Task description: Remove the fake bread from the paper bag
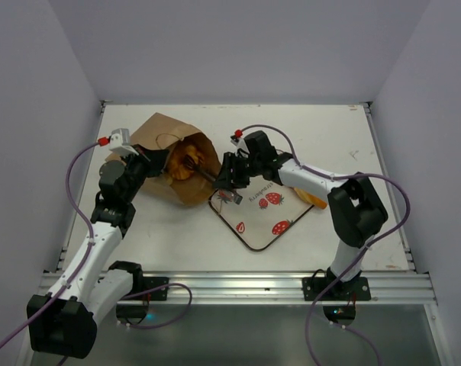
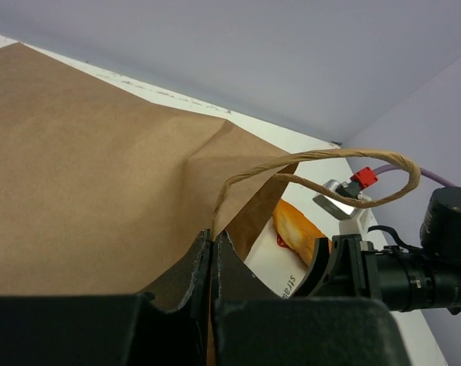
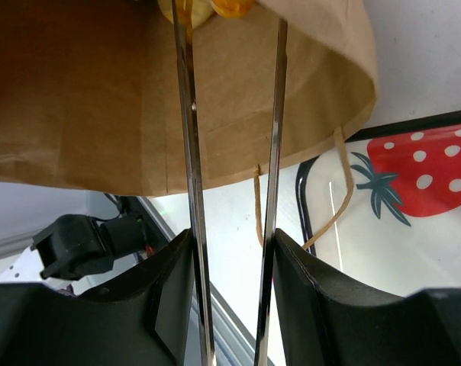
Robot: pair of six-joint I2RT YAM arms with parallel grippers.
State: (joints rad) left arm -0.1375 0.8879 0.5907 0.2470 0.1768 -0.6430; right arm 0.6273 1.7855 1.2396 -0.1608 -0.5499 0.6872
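The brown paper bag (image 1: 163, 137) lies on its side, its mouth facing the tray. Golden fake bread (image 1: 182, 165) shows inside the mouth. My left gripper (image 1: 148, 165) is shut on the bag's upper rim (image 2: 214, 242), with a loop handle (image 2: 322, 157) arching beyond it. My right gripper (image 1: 232, 181) is shut on a pair of metal tongs (image 3: 187, 114), whose two blades run into the bag (image 3: 78, 99) up to the bread (image 3: 207, 8). Whether the tips pinch it is cut off. One orange bread piece (image 1: 316, 200) lies on the tray's far right; it also shows as bread (image 2: 298, 232).
The white strawberry-printed tray (image 1: 249, 229) sits just right of the bag's mouth, and the bag's lower handle (image 3: 341, 206) drapes onto the tray (image 3: 414, 244). White walls enclose the table on three sides. A metal rail (image 1: 238, 286) runs along the near edge.
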